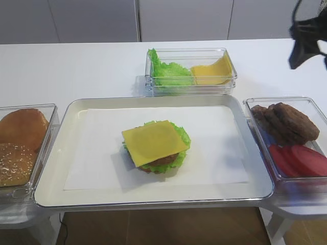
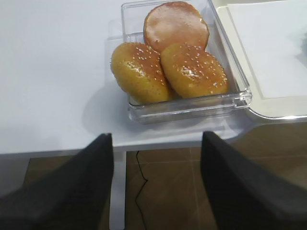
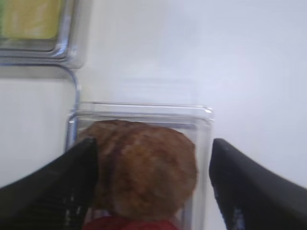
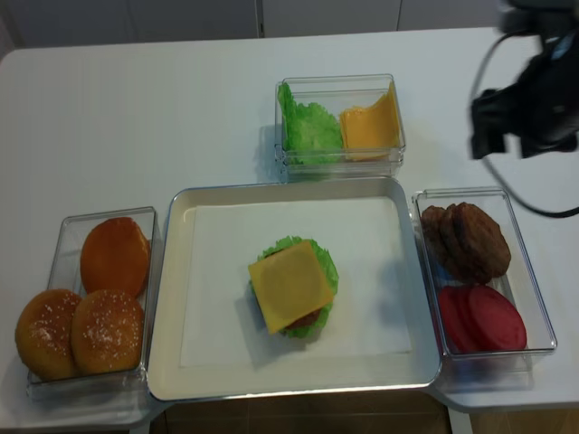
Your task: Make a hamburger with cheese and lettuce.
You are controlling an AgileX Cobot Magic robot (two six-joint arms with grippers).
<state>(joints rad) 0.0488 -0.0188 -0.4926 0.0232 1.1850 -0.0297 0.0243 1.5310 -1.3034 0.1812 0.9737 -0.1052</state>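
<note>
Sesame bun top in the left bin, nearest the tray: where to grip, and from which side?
Judging by its shape, come straight down on the sesame bun and pinch across the dome's widest part. The left gripper is open. Set the fingers front to back: the neighbouring bun touches one side and the bin wall crowds the other.

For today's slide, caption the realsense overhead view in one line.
Cheese tops the hamburger on the tray; right gripper hovers off to the right.

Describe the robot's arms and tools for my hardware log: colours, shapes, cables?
The right tool has two matte black, wedge-shaped fingers with fine ribbing on the inner face. The left tool shows the same broad black fingers, blurred. In the realsense overhead view, the right arm is blocky black, with a thin black cable looping beside it.
</note>
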